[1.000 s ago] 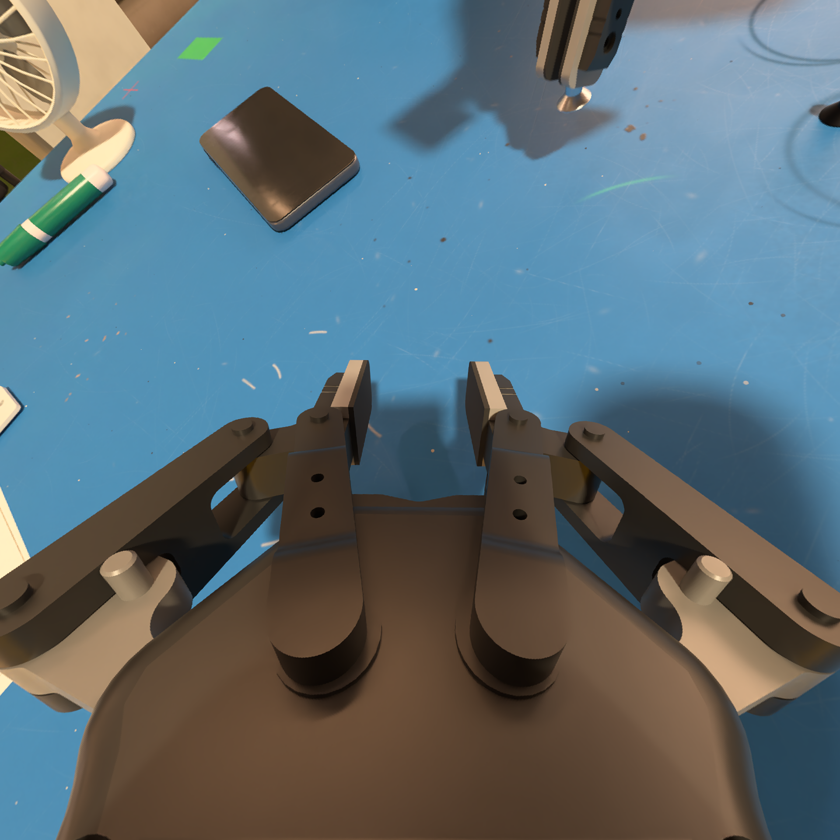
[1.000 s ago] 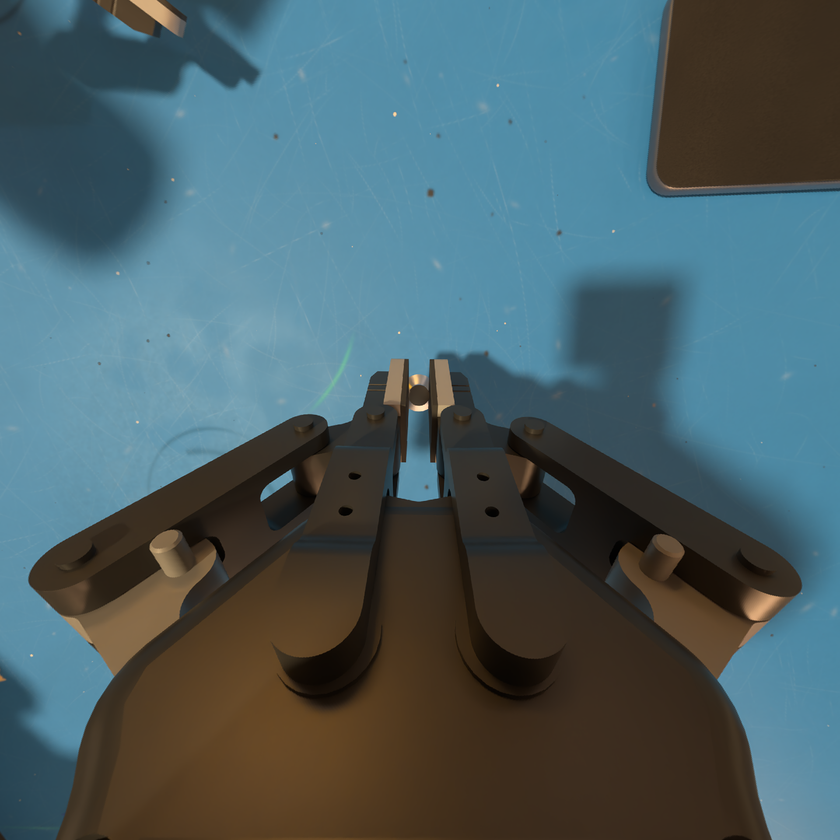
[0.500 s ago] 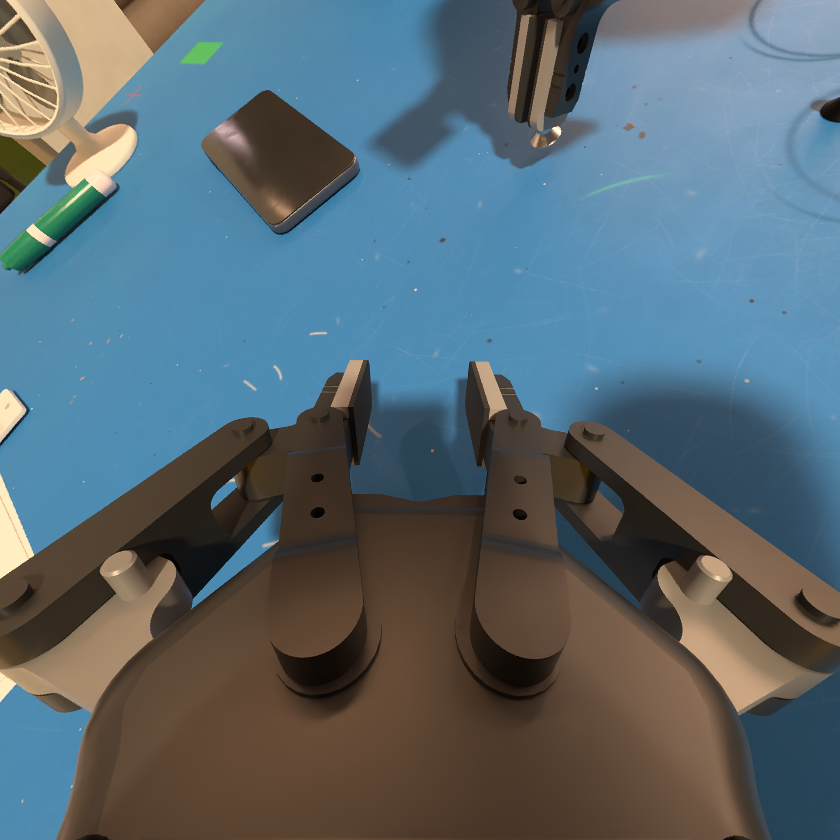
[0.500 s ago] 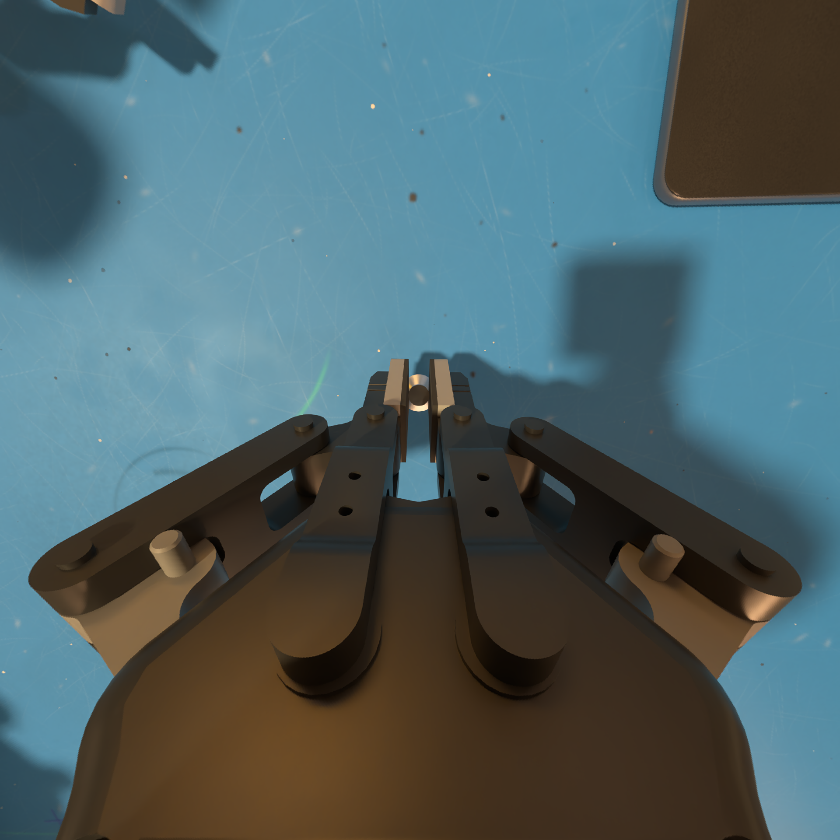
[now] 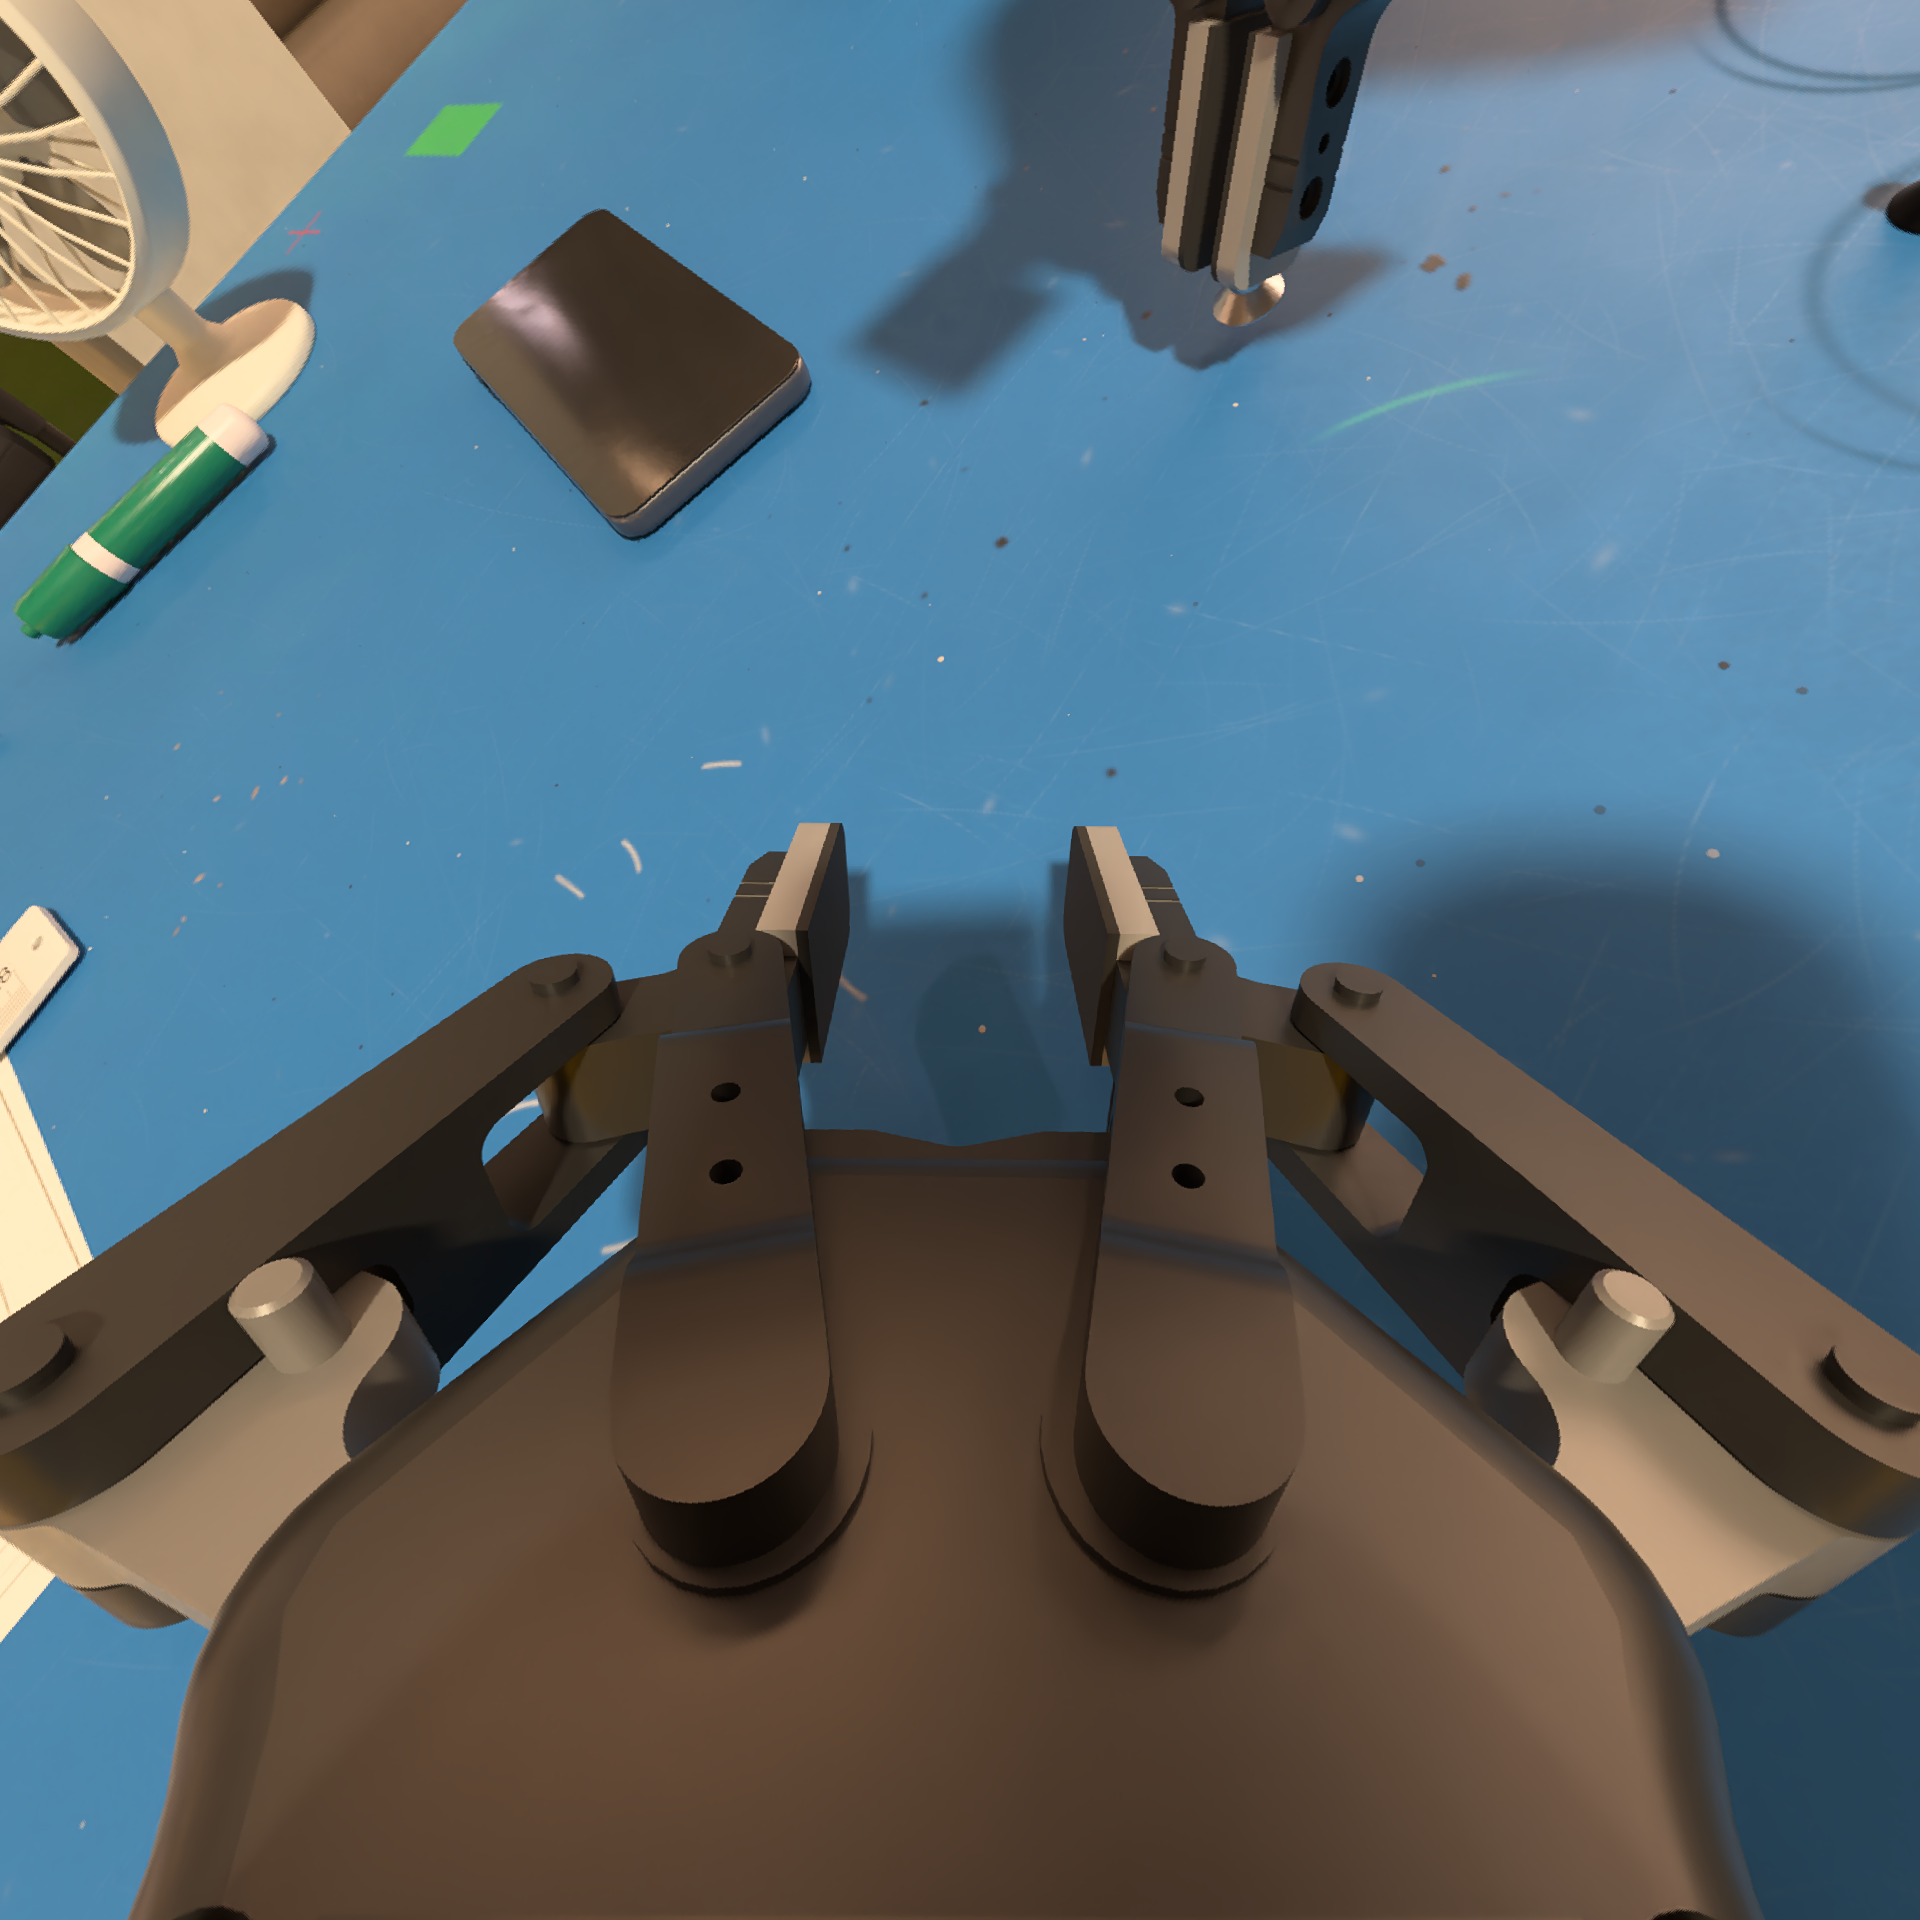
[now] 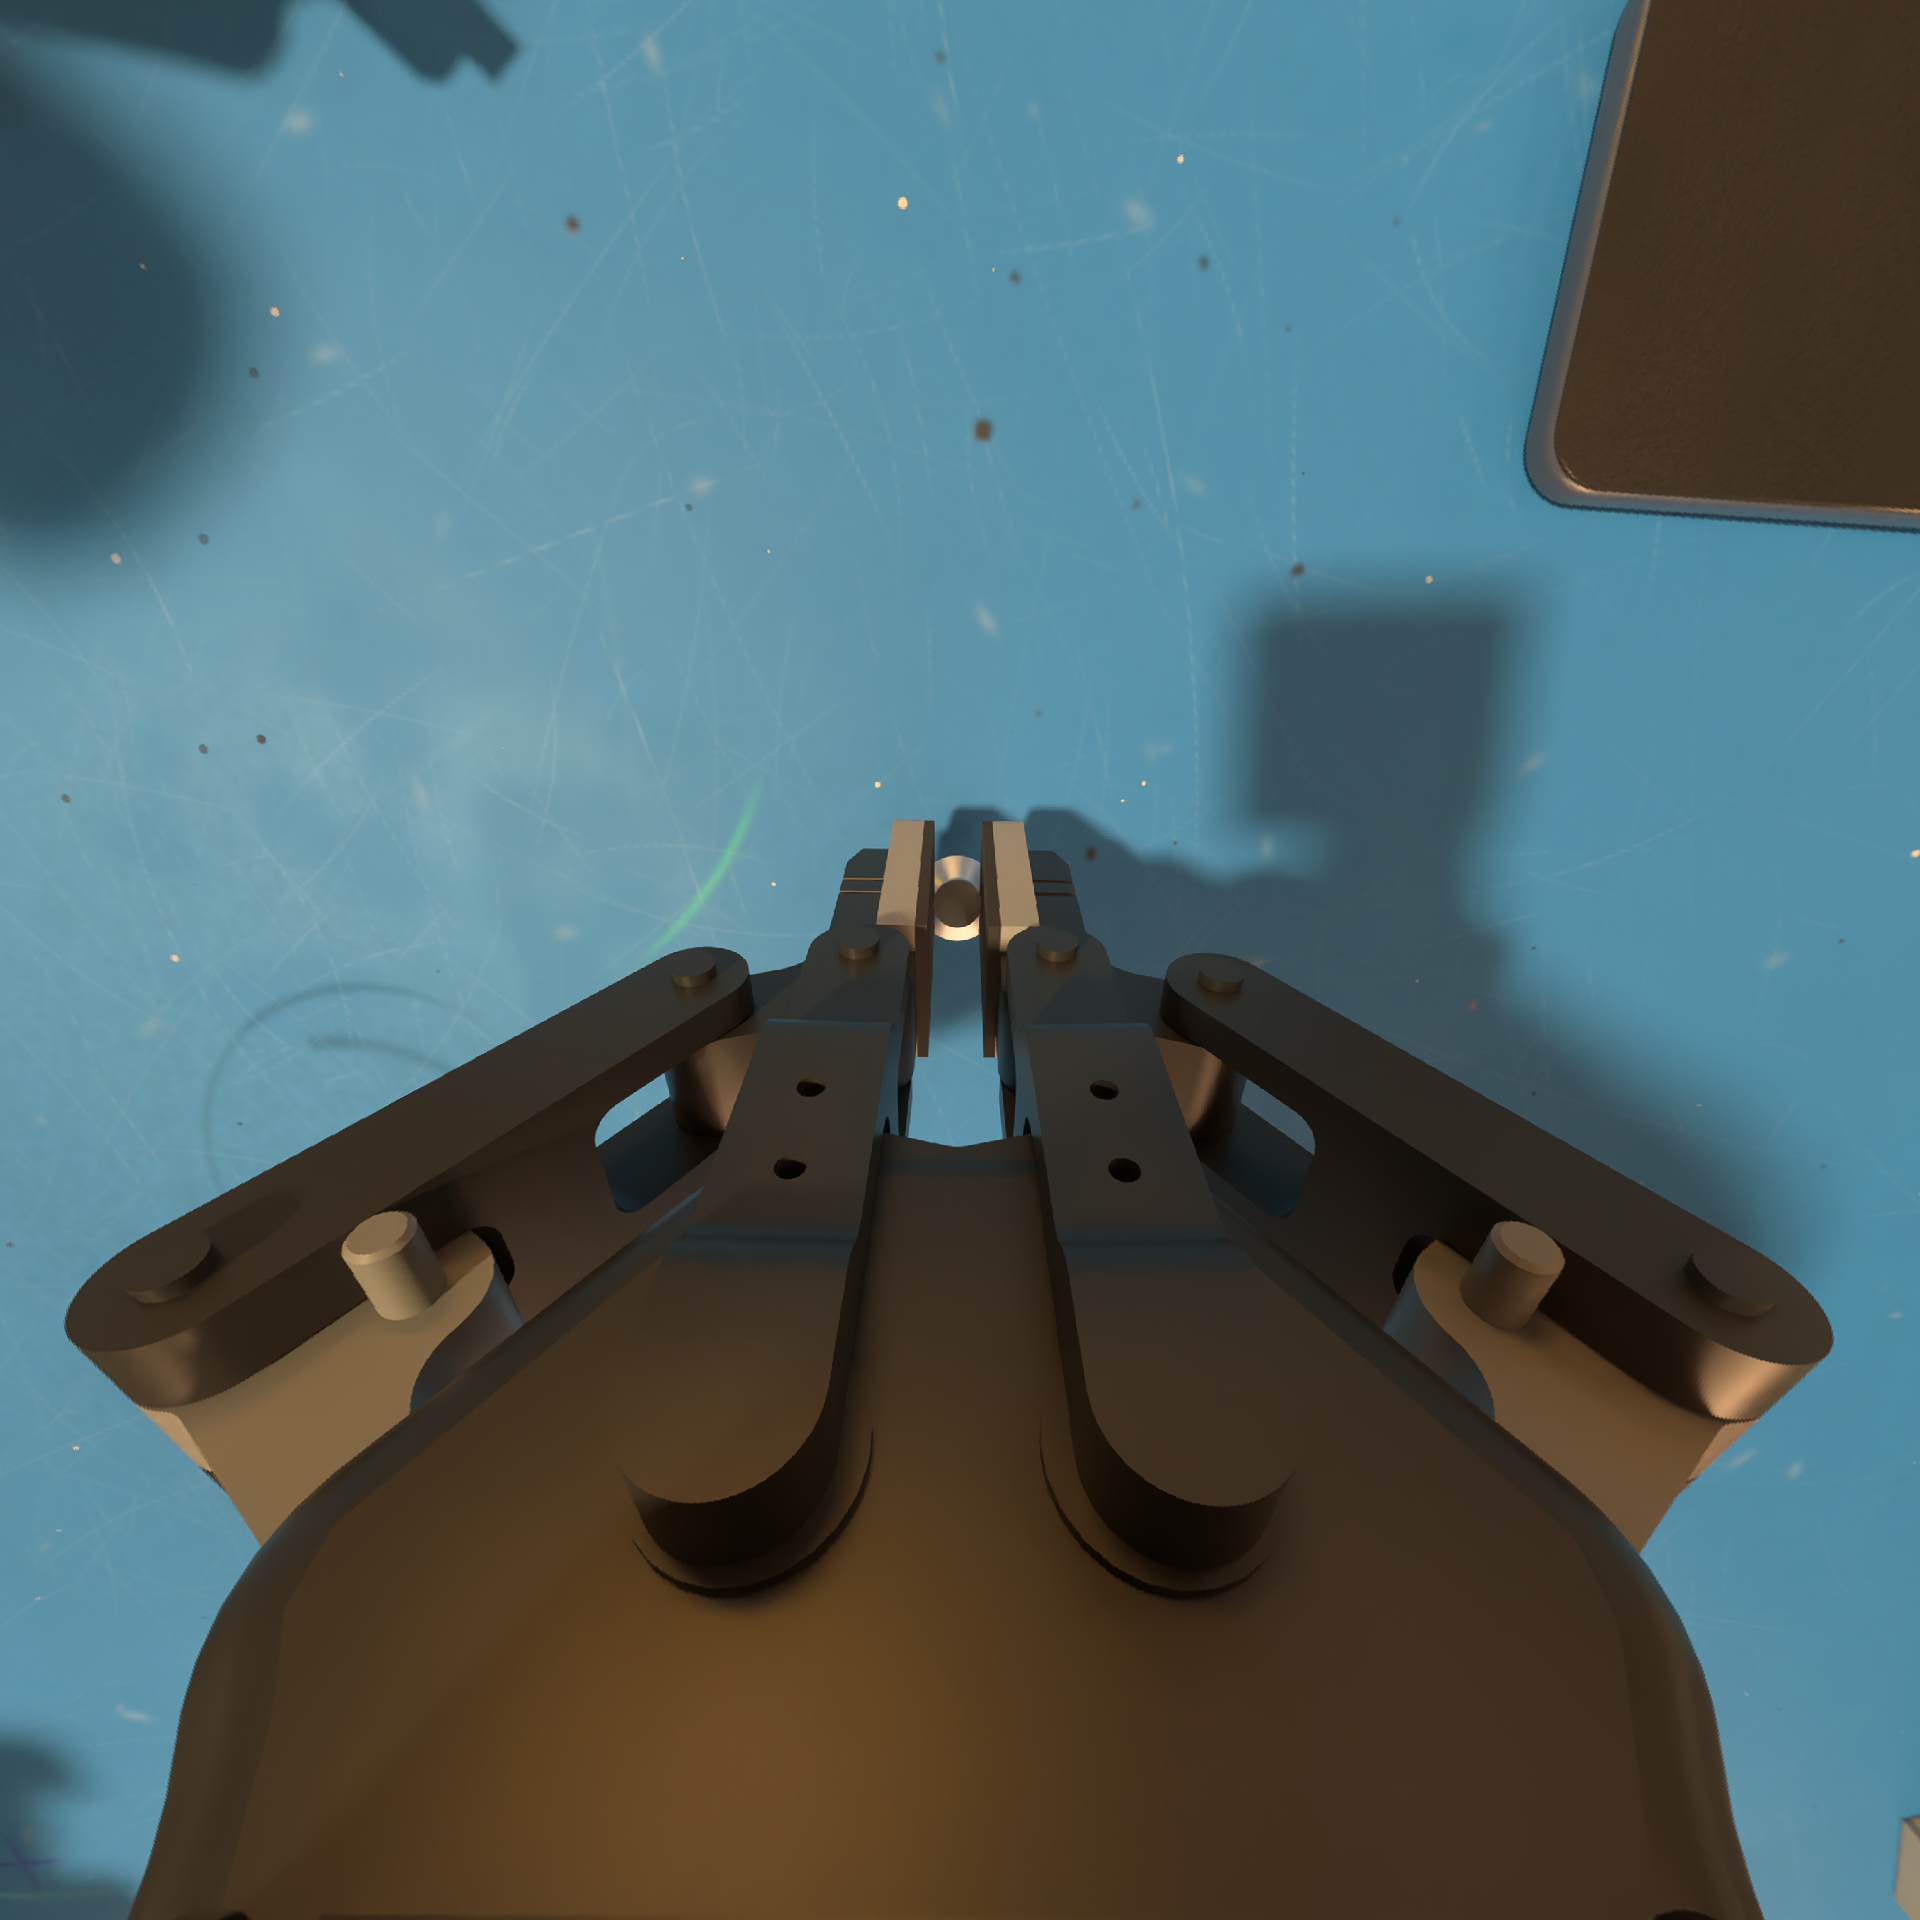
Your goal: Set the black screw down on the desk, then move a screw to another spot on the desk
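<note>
My right gripper (image 6: pixel 958 831) is shut on a silver screw (image 6: pixel 956 899), held head down between the pads. In the left wrist view the right gripper (image 5: pixel 1226 265) hangs upright at the far top, and the screw's head (image 5: pixel 1247 303) sticks out below its fingertips, just above the blue desk (image 5: pixel 1143 623) and its own shadow. My left gripper (image 5: pixel 956 862) is open and empty, low over bare desk, well in front of the right one. A small dark thing (image 5: pixel 1901 203) lies at the right edge; I cannot tell what it is.
A flat black pad (image 5: pixel 634 369) lies on the desk at the far left, also in the right wrist view (image 6: pixel 1766 260). A green marker (image 5: pixel 145 520) and a white fan (image 5: pixel 83 177) stand at the left edge. A white item (image 5: pixel 31 966) lies at the near left.
My right gripper has come down toward the desk with the silver screw and shifted left in the left wrist view. My left gripper has stayed open and nearly still.
</note>
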Tool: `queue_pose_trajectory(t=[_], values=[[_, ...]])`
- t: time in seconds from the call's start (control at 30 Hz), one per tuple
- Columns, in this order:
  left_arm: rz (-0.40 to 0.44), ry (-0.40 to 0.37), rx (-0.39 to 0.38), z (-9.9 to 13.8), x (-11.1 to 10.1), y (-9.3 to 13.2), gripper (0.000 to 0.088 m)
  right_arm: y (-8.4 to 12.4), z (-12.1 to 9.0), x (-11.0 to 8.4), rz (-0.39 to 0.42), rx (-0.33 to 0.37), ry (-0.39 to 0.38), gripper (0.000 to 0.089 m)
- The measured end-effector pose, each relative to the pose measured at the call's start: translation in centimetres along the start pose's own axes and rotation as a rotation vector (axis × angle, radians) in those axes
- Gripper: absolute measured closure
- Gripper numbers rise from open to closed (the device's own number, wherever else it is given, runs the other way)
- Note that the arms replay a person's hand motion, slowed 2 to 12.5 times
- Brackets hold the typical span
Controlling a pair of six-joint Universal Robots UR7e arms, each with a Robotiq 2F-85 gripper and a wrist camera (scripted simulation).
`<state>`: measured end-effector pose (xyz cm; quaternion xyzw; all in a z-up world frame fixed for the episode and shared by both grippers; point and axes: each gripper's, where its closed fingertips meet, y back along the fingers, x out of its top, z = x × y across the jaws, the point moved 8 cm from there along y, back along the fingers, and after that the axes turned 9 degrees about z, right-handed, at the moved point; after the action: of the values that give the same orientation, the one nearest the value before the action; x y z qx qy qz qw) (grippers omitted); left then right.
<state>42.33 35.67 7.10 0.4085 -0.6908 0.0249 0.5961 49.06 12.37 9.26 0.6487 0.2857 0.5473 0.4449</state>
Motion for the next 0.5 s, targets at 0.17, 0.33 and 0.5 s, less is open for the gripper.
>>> queue_pose_trajectory(t=[0.17, 0.33, 0.5], values=[[-0.001, 0.004, -0.001, -0.02, -0.01, -0.01, 0.0501, 0.01, 0.04, 0.11, -0.005, -0.025, 0.047, 0.0814], [-0.001, 0.007, -0.002, -0.06, -0.01, 0.0, 0.0501, -0.04, -0.17, 0.2, -0.013, -0.037, 0.112, 0.0814], [0.001, 0.007, -0.001, -0.06, 0.0, 0.01, 0.0501, -0.08, -0.37, 0.27, -0.022, -0.056, 0.156, 0.0814]])
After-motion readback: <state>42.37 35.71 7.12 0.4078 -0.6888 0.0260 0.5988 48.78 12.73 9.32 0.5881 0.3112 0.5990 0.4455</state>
